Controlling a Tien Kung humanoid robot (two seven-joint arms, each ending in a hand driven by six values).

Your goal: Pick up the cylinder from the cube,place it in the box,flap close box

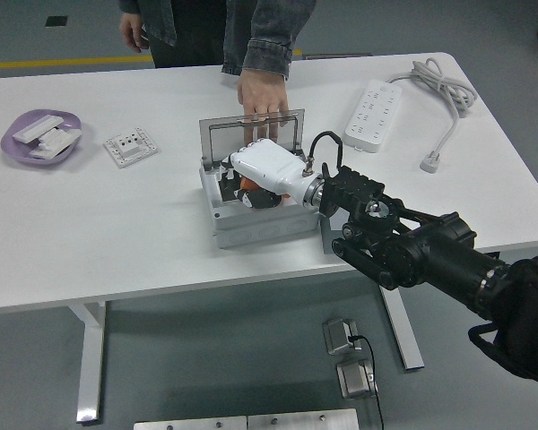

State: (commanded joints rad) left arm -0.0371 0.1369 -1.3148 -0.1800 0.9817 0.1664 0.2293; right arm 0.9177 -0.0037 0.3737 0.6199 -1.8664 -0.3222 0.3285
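A grey box [251, 224] stands in the middle of the table with its lid [253, 136] open and upright at the back. My right hand [249, 184], white-shelled, reaches down into the box, its fingers curled around an orange cylinder [249, 186] low inside it. A person's hand [263, 94] rests on the lid's top edge and holds it open. A grey cube [330, 228] stands just right of the box, mostly hidden behind my wrist. My left arm is out of view.
A purple dish [22, 141] with white parts sits far left. A white socket plate [130, 146] lies beside it. A white power strip [375, 103] with its cable [444, 90] lies at the back right.
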